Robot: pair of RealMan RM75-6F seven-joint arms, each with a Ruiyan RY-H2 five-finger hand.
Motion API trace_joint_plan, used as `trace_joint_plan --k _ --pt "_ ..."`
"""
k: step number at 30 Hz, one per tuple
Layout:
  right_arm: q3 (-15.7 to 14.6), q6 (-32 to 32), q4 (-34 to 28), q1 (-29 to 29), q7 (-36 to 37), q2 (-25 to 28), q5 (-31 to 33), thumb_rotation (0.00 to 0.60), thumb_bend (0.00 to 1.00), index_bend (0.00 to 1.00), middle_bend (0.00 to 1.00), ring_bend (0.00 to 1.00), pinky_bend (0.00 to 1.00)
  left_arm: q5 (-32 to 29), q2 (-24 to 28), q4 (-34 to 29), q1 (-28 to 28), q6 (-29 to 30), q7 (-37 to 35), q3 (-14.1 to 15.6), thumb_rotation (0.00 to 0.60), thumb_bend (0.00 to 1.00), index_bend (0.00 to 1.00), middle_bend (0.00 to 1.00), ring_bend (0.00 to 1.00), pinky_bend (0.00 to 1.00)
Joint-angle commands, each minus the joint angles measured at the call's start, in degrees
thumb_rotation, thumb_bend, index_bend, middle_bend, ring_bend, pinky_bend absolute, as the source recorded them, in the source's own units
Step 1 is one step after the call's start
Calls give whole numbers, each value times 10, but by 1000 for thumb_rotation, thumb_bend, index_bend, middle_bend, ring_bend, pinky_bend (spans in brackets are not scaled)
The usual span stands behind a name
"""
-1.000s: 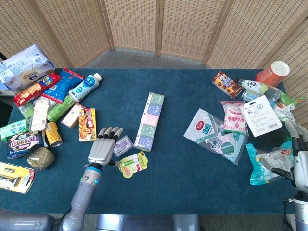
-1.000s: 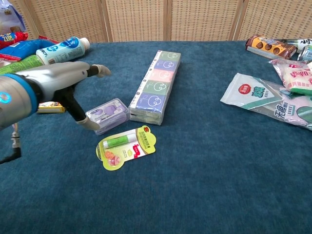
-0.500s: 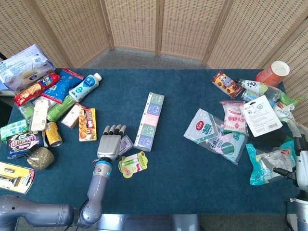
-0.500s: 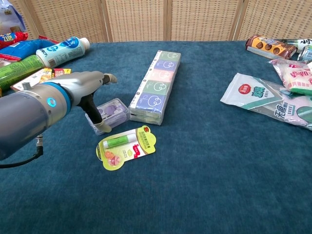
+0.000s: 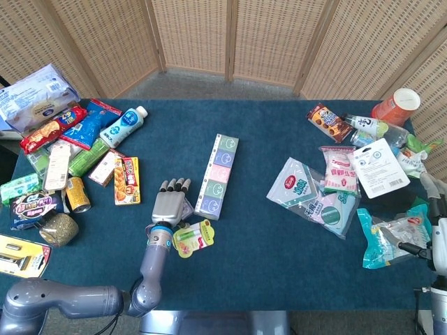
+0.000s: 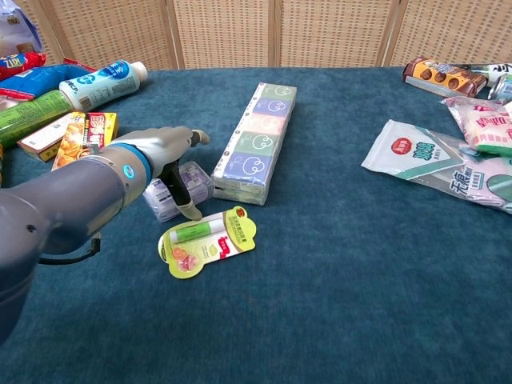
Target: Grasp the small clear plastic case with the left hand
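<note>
The small clear plastic case (image 6: 198, 178), with purple contents, lies on the blue cloth just left of a long pastel tissue pack (image 6: 256, 144). My left hand (image 6: 160, 150) hovers right over the case with fingers stretched forward, and its thumb (image 6: 186, 202) reaches down across the case's near side. In the head view the left hand (image 5: 170, 206) covers the case almost entirely. I cannot see the fingers wrapped around it. My right hand (image 5: 436, 223) stands at the far right table edge, fingers apart, holding nothing.
A yellow-green lip balm card (image 6: 206, 240) lies just in front of the case. A yellow snack box (image 6: 80, 136), a milk bottle (image 6: 104, 80) and several packets crowd the left. Snack bags (image 5: 314, 199) and an orange cup (image 5: 398, 105) fill the right.
My left hand has moved right, from beside the case to over it. Its thumb has shifted from the case's left end to its near side. The right hand has barely moved.
</note>
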Motion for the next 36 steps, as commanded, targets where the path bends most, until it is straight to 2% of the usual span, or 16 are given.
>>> trace_joint_plan --k 1,2,4,6,7,14,28,36 --pt "0 -1 1 0 1 0 0 600 0 0 0 0 0 -1 -19 33 -14 2 0 -2 600 0 148 200 319 462" --pt "0 -1 1 0 1 0 1 600 0 0 0 0 0 3 -22 40 -15 4 -2 -2 600 0 274 353 471 575" --pt "1 -1 2 0 2 0 3 600 0 0 0 0 0 18 -29 53 -17 11 -9 1 600 0 513 625 714 770" --pt "2 -2 3 0 3 0 5 600 0 0 0 0 0 27 -31 55 -16 19 -12 4 600 0 639 764 842 852" --pt "2 -2 3 0 4 0 6 600 0 0 0 0 0 32 -30 52 -15 23 -13 5 600 0 671 797 873 864" --pt "2 -5 4 2 1 -2 7 600 0 0 0 0 0 83 12 -22 -3 74 -19 -2 600 0 727 853 916 865" --pt "1 -4 2 2 -4 -2 6 600 0 0 0 0 0 141 137 -206 8 163 31 -42 600 0 724 851 915 864" --pt "0 -4 0 2 -12 -4 3 600 0 0 0 0 0 153 191 -273 10 190 45 -63 600 0 722 850 914 863"
